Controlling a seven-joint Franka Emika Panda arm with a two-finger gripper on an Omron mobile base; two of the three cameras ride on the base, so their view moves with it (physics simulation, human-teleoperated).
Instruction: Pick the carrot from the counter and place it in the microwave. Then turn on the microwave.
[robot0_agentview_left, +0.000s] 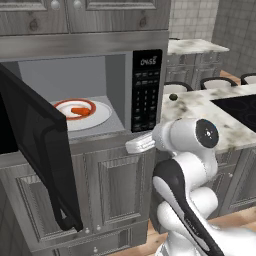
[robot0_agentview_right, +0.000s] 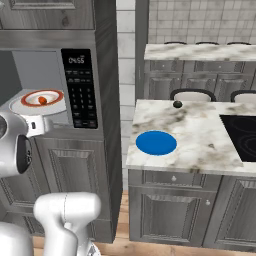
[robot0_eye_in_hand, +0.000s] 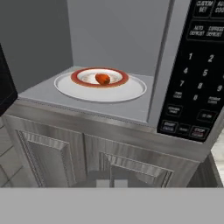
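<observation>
The carrot (robot0_agentview_left: 80, 111) (robot0_agentview_right: 42, 100) (robot0_eye_in_hand: 103, 78), a short orange piece, lies on a red-rimmed plate (robot0_eye_in_hand: 118, 80) on the white turntable inside the open microwave (robot0_agentview_left: 60, 70). The microwave's dark door (robot0_agentview_left: 42, 150) hangs swung out to the left. Its black keypad (robot0_agentview_left: 146, 92) (robot0_agentview_right: 82, 92) (robot0_eye_in_hand: 197, 87) is on the right. My gripper (robot0_agentview_left: 131, 146) (robot0_agentview_right: 47, 124) (robot0_eye_in_hand: 111, 183) hovers just outside the microwave's front lower edge, below the keypad. It is shut with nothing in it, clear of the carrot. The marble counter (robot0_agentview_right: 195, 125) (robot0_agentview_left: 200, 107) stands to the right.
A round blue plate (robot0_agentview_right: 156, 142) lies near the counter's left front edge, with a small dark round object (robot0_agentview_right: 177, 104) behind it. A black cooktop (robot0_agentview_right: 242, 132) takes up the counter's right side. Grey cabinet panels (robot0_eye_in_hand: 87, 153) run below the microwave.
</observation>
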